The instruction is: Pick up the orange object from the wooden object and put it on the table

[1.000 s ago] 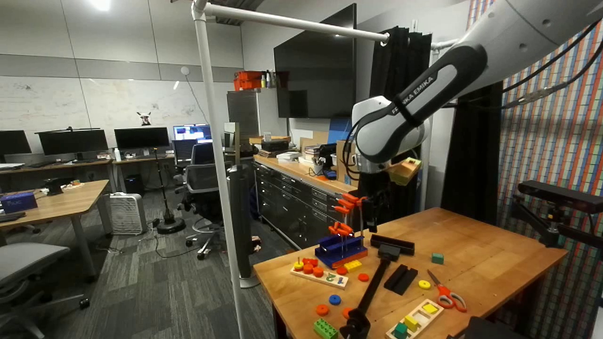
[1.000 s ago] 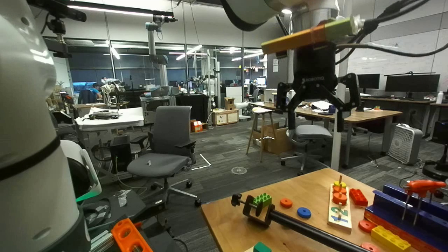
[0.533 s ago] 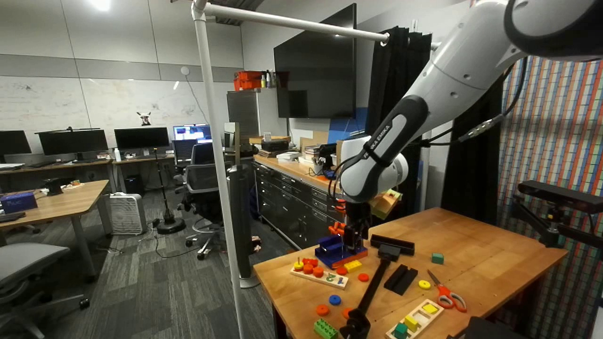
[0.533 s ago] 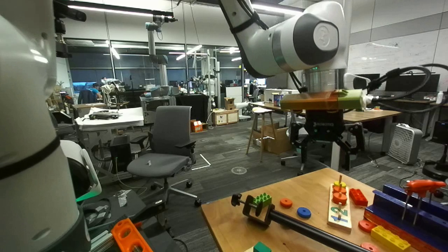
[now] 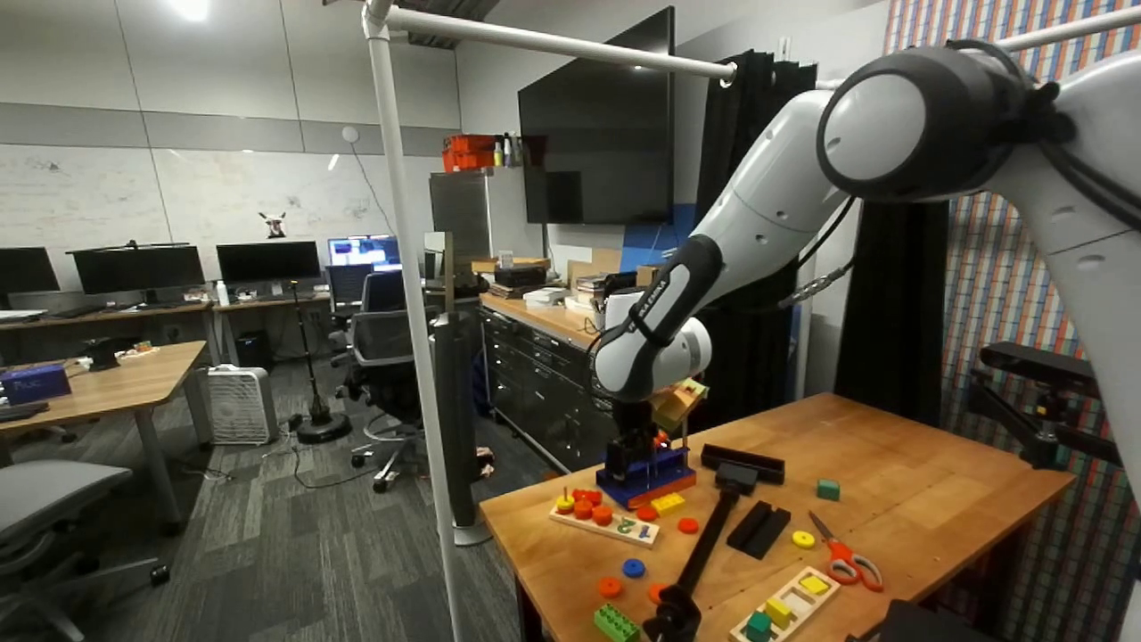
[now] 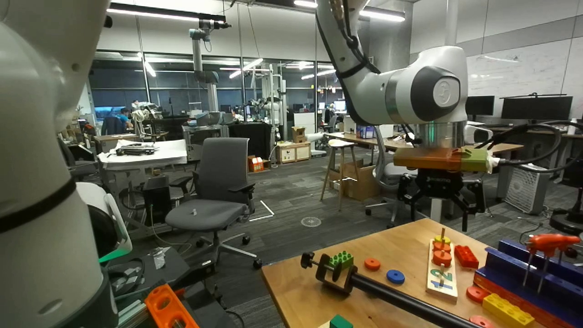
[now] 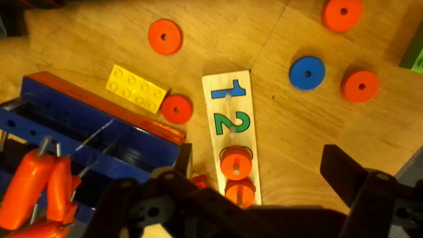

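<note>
Pincer [image 7: 257, 157] spread wide, its gap spanning your wooden board [image 7: 244, 138] in the wrist view; bare tabletop [image 7: 287, 132] on the right out to the edge, blue rack [image 7: 132, 138] close on the left. Your orange discs [image 7: 231, 160] sit pegged at the board's lower end; long axis near-vertical, end marked 1 uppermost.

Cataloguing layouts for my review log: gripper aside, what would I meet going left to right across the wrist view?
Orange-handled tools → yellow brick → wooden peg board → blue disc → the orange disc nearest it → green brick.
</note>
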You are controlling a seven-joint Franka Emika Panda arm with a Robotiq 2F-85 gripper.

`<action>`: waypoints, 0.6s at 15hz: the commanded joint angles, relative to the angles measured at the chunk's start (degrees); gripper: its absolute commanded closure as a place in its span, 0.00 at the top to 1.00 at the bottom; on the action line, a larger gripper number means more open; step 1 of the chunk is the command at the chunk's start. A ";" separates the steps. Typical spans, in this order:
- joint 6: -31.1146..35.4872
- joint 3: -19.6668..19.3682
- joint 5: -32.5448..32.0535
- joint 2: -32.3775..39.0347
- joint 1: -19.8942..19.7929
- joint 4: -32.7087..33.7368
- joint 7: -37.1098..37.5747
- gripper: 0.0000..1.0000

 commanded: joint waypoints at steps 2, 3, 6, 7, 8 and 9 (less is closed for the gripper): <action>-3.37 2.36 0.96 8.34 -2.07 11.64 -1.72 1.00; -3.79 2.79 1.06 9.68 -2.45 13.23 -2.05 1.00; -5.83 3.75 1.00 13.86 -3.34 18.30 -2.71 1.00; -6.61 4.15 1.20 15.09 -3.81 19.83 -3.18 1.00; -7.23 4.36 1.18 16.19 -4.12 21.16 -3.44 1.00; -7.88 4.62 1.31 17.30 -4.54 22.47 -3.82 1.00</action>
